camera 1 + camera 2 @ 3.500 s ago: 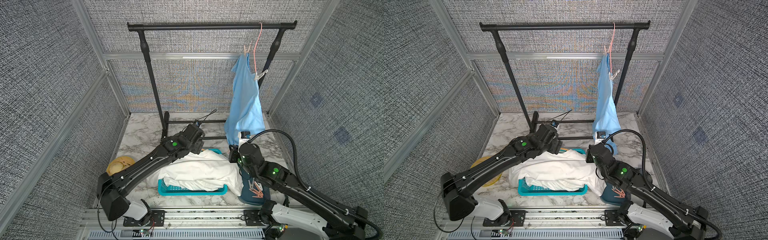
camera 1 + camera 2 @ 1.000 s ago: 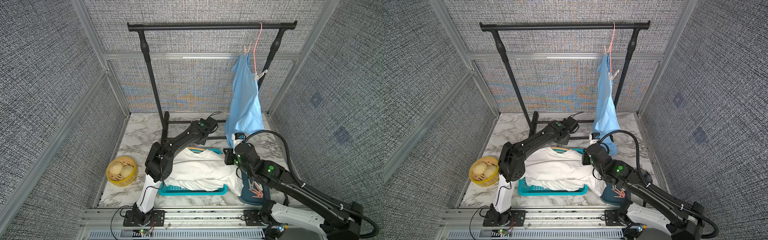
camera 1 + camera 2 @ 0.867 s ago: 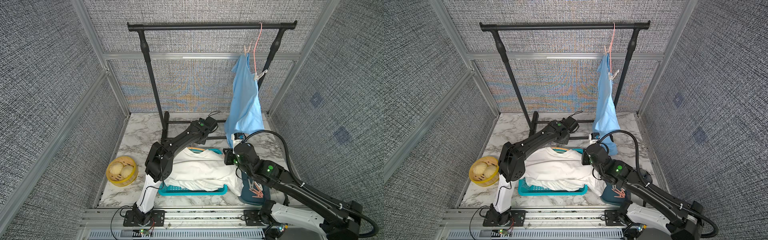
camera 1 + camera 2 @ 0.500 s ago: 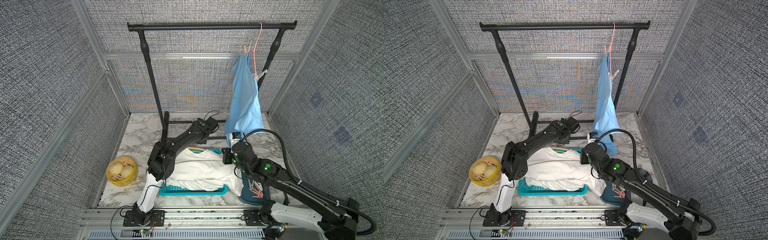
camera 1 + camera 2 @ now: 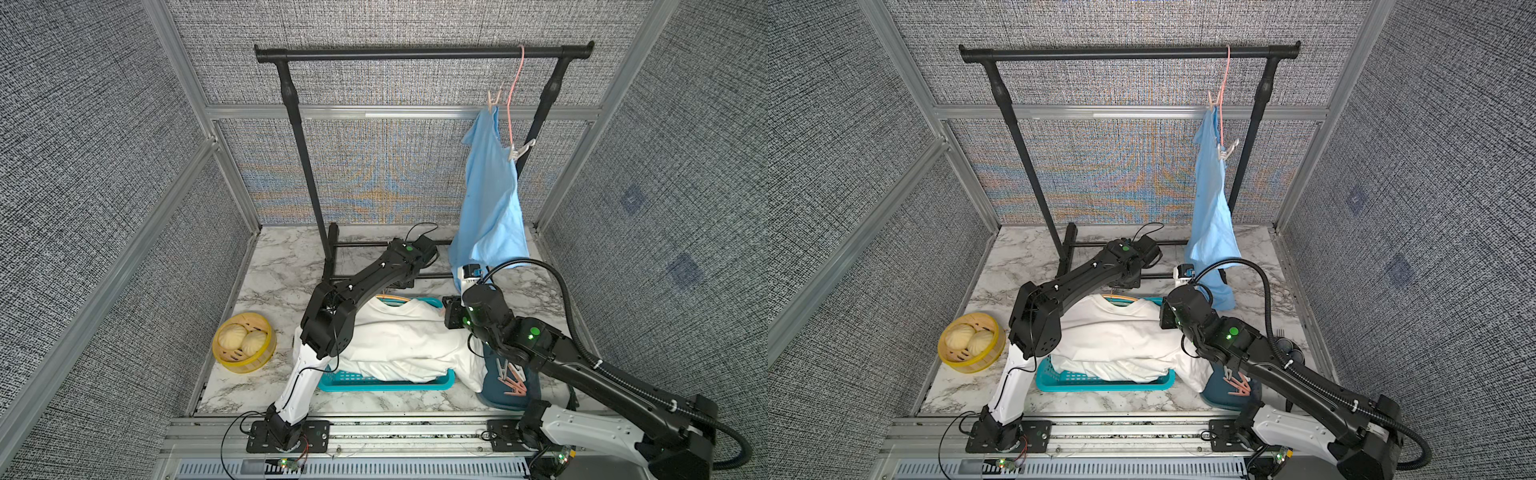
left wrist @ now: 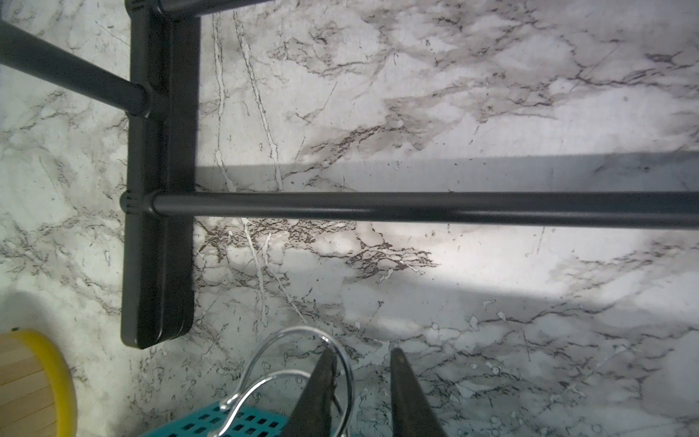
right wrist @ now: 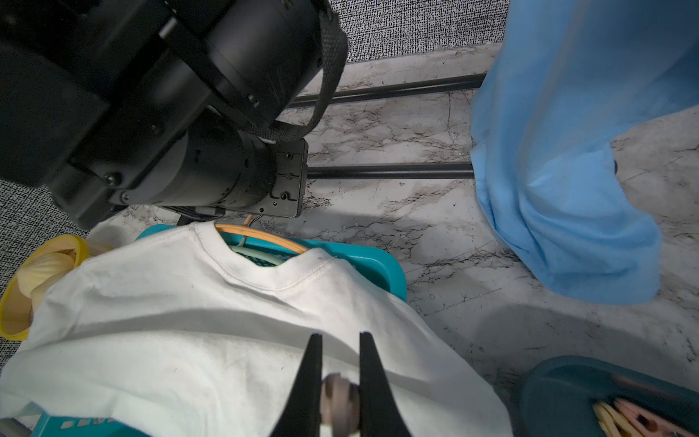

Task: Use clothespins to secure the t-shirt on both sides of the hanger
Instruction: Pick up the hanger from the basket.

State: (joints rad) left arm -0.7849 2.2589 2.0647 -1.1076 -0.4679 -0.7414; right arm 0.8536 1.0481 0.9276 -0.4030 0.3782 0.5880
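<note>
A white t-shirt (image 5: 399, 336) lies on a hanger over a teal basket (image 5: 386, 384). The hanger's orange bar (image 7: 261, 234) shows inside the collar, and its chrome hook (image 6: 302, 333) sticks out behind. My left gripper (image 6: 361, 352) is open at that hook, and the wire curves round one fingertip (image 6: 327, 357). My right gripper (image 7: 340, 336) hovers over the shirt's right shoulder, shut on a pink clothespin (image 7: 338, 401). More clothespins (image 5: 513, 380) lie in a dark blue tub (image 5: 498, 399) at the front right.
A black clothes rack (image 5: 415, 52) stands at the back, and its base bars (image 6: 416, 208) lie on the marble just beyond the left gripper. A blue t-shirt (image 5: 492, 208) hangs pinned at the rack's right end. A yellow steamer basket (image 5: 243, 343) sits at the left.
The left arm has swung off the shirt and reached back to the hanger hook, where its jaws have partly closed. The right gripper has crept slightly left and down over the shoulder, still holding its clothespin.
</note>
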